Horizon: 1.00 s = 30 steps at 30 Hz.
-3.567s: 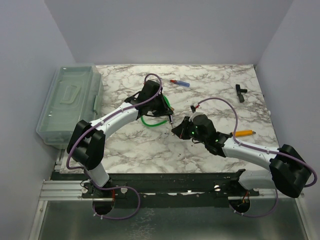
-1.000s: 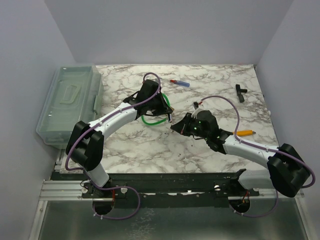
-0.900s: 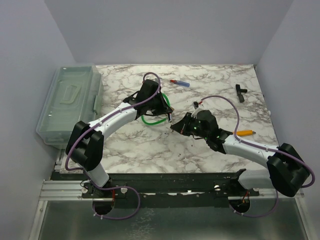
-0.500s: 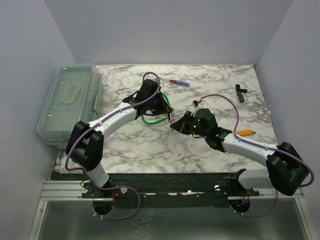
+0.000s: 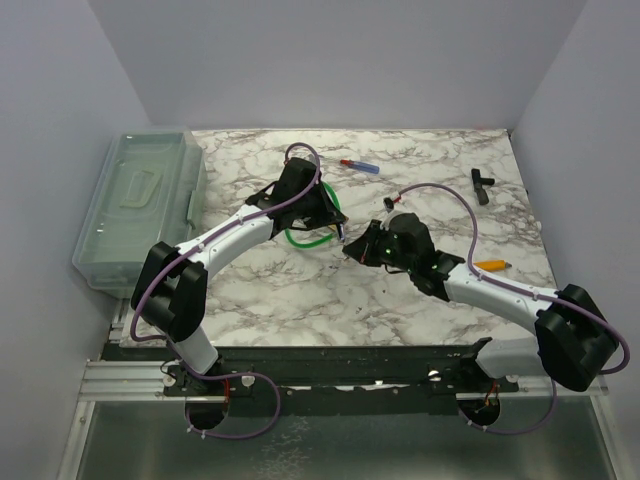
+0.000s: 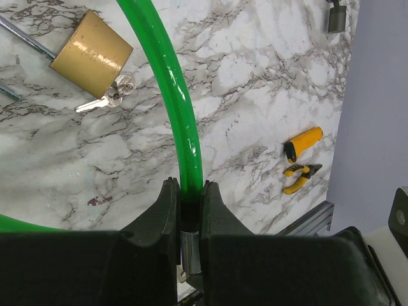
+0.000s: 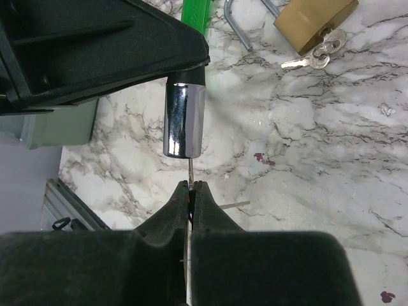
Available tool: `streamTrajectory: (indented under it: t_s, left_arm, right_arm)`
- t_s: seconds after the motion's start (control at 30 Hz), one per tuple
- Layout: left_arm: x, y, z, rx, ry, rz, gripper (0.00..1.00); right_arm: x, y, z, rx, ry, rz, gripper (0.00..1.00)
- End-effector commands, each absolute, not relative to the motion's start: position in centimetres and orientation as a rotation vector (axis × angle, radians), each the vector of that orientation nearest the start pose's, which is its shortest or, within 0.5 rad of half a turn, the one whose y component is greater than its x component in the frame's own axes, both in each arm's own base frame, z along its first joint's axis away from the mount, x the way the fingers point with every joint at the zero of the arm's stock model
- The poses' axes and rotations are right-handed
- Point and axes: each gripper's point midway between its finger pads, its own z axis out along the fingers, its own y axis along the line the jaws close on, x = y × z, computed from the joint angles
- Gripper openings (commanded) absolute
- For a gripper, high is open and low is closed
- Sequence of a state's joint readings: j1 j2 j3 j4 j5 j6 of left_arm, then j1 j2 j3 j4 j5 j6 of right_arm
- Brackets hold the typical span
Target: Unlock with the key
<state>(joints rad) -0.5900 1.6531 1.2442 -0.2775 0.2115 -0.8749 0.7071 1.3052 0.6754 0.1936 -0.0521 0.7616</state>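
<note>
My left gripper (image 6: 187, 191) is shut on the green cable (image 6: 172, 102) just above its chrome lock cylinder (image 6: 190, 252). In the right wrist view that cylinder (image 7: 185, 121) hangs below the left fingers (image 7: 95, 44). My right gripper (image 7: 190, 186) is shut on the key (image 7: 190, 171), a thin silvery blade seen edge-on. The blade's tip reaches the cylinder's end face. In the top view the two grippers, left (image 5: 338, 232) and right (image 5: 352, 250), meet at mid-table beside the cable loop (image 5: 300, 243).
A brass padlock (image 7: 315, 22) with a small bunch of keys (image 7: 312, 59) lies on the marble. A clear plastic box (image 5: 140, 205) stands at the left. A red-blue pen (image 5: 360, 166), a black part (image 5: 482, 185) and a yellow tool (image 5: 488, 266) lie to the right.
My right gripper has crept up and left toward the left gripper, bringing the key up to the cylinder. The left arm has barely moved.
</note>
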Motion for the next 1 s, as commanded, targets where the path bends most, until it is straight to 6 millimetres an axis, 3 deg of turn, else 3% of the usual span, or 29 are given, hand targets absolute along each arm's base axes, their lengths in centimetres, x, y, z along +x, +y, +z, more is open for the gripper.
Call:
streamTrajectory:
  t_s: [0.0, 0.97]
  left_arm:
    - [32.9, -31.6, 16.5, -0.19, 2.46, -1.001, 0.0]
    - [32.7, -31.8, 16.9, -0.184, 2.453, -1.028, 0.0]
  right_arm:
    - [30.2, 28.6, 17.7, 0.028, 2.003, 0.92, 0.0]
    - [31.8, 28.6, 20.2, 0.081, 1.92, 1.07, 0.0]
